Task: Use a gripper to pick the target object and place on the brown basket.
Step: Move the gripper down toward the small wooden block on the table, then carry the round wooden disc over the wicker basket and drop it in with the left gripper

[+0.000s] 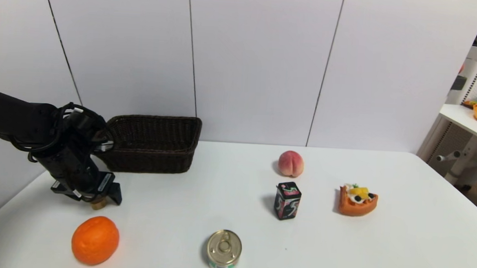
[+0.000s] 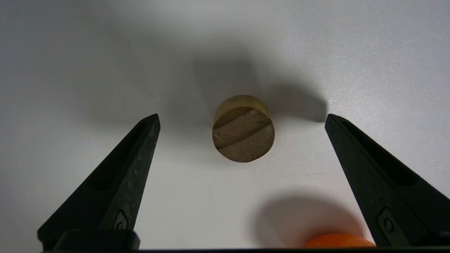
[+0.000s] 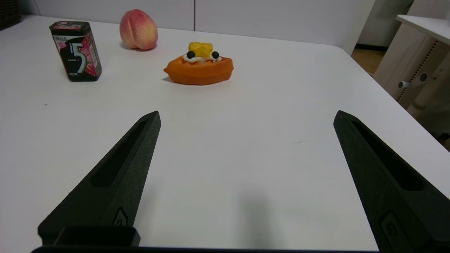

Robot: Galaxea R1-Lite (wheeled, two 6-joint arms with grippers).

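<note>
The target, a tiny tan wood-like cylinder (image 1: 98,203), stands on the white table just under my left gripper (image 1: 96,198). In the left wrist view the cylinder (image 2: 243,129) sits between the two wide-open fingers (image 2: 133,165), touching neither, near the level of their tips. The left gripper (image 2: 242,119) is open and empty. The brown wicker basket (image 1: 152,143) stands at the back left against the wall, just behind the left arm. My right gripper (image 3: 246,117) is open and empty over bare table; it does not show in the head view.
An orange (image 1: 95,239) lies close in front of the cylinder. A tin can (image 1: 224,251) stands at front centre. A gum box (image 1: 287,200), a peach (image 1: 291,163) and a waffle toy (image 1: 357,200) sit to the right. The table's left edge is near the arm.
</note>
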